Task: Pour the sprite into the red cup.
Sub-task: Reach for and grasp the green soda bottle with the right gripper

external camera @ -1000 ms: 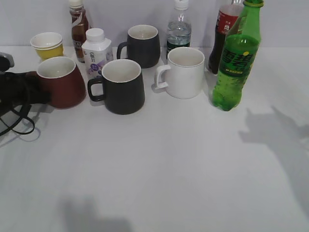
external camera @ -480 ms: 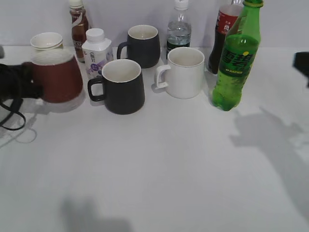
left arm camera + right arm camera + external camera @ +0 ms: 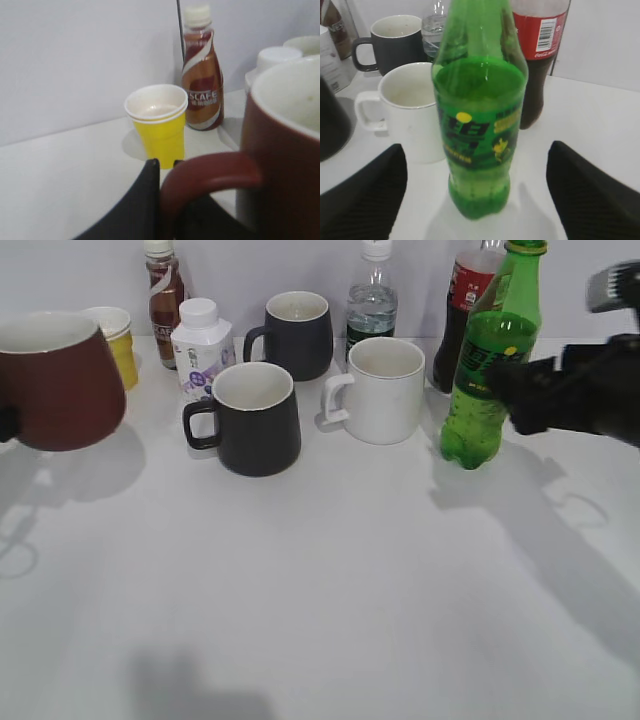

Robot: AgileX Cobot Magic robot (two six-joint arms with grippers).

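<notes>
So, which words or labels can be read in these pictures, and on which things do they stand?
"SCAFE": on the brown coffee bottle, its first letters hidden.
Cola bottle: a barcode and white script, too small to read.
Sprite: label characters blurred, not readable.
White carton: purple print, too small to read.

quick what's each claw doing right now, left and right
Left claw: shut on the red cup by its handle, cup lifted off the table.
Right claw: open, fingers either side of the sprite bottle, not gripping yet.
</notes>
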